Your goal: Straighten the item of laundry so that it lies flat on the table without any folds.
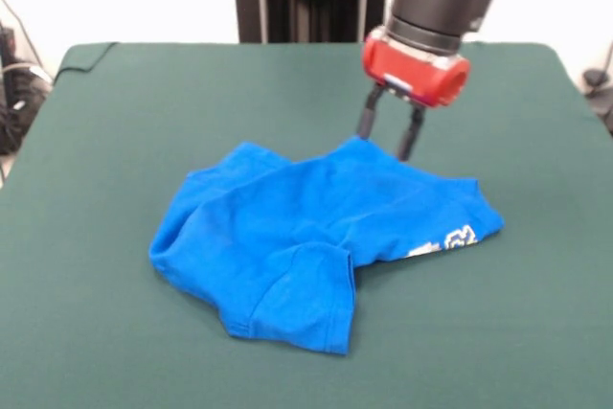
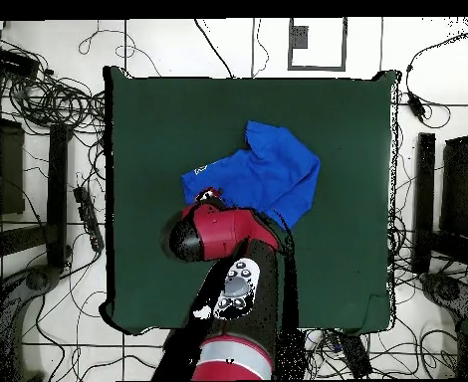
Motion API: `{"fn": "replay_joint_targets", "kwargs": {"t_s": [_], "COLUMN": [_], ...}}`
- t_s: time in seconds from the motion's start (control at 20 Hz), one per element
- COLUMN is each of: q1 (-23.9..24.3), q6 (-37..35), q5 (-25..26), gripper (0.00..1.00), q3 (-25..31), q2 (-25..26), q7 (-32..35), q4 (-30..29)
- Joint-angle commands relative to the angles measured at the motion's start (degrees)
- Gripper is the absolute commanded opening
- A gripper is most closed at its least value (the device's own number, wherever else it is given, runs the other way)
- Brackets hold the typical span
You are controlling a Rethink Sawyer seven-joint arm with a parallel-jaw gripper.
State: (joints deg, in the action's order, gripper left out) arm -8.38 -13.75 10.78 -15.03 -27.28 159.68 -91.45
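Though soft and bright blue, shirt (image 1: 316, 241) lying rumpled near mid-tabletop (image 1: 115, 141), folded over itself in thick creases, sleeve flap doubled on front edge, white lettering peeking at one side. Dark green felt beneath, matte and smooth. End effector (image 1: 391, 133) just at far hem, slim black fingers (image 1: 367, 118) spread apart, empty.

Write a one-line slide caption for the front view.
Open gripper at the far edge of a crumpled blue T-shirt on the green table.
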Motion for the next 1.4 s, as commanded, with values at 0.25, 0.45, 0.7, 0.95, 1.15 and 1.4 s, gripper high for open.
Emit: {"fn": "replay_joint_targets", "kwargs": {"t_s": [0.25,0.45,0.7,0.95,1.15,1.4], "q1": [-0.8,-1.3,1.0,2.2,2.3,1.4], "q6": [5.5,9.3,13.8,19.8,22.2,26.1], "q5": [1.1,0.4,-0.3,-1.2,-2.1,-3.9], "gripper": [1.0,1.0,1.0,1.0,1.0,1.0], "q3": [-5.6,-7.3,-4.7,-3.7,-4.4,-6.6], "q2": [4.8,7.6,9.1,11.7,13.5,16.2], "q7": [6.5,7.5,7.4,8.0,7.6,8.1], "q4": [-8.2,-8.6,-12.5,-13.7,-13.3,-13.5]}}
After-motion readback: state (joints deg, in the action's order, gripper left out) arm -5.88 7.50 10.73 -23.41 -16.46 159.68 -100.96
